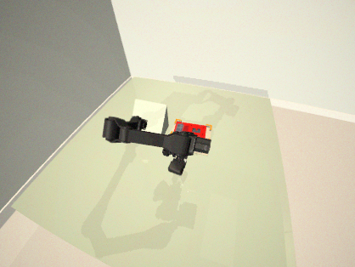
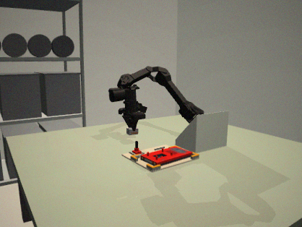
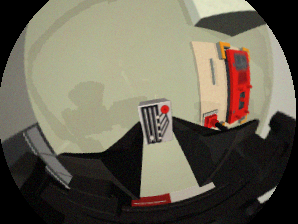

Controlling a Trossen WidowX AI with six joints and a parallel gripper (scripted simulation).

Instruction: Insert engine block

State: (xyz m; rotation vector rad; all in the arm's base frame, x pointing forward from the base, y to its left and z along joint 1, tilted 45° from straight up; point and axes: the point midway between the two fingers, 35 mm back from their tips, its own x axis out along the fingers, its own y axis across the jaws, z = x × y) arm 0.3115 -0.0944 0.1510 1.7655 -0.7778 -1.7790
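The engine block [image 2: 132, 131] [image 3: 151, 125] is a small grey block with dark slots and a red dot on the face toward the wrist camera. My gripper [image 2: 133, 129] [image 3: 156, 121] is shut on it and holds it above the table. In the top view the arm hides the block. The red car body [image 1: 186, 126] [image 2: 170, 156] [image 3: 239, 75] lies flat, off to the right in the wrist view, apart from the block. Its dark opening [image 2: 160, 156] [image 3: 242, 102] has no block in it. I cannot tell which edge is the rib.
The car body lies on a cream board [image 2: 173, 166] [image 3: 204, 70] with orange corner pieces. A red piece with a black upright post [image 2: 136, 148] [image 3: 212, 121] stands at the board's edge, near below the block. A pale wedge-shaped block [image 1: 149, 111] [image 2: 213, 130] stands beside the board.
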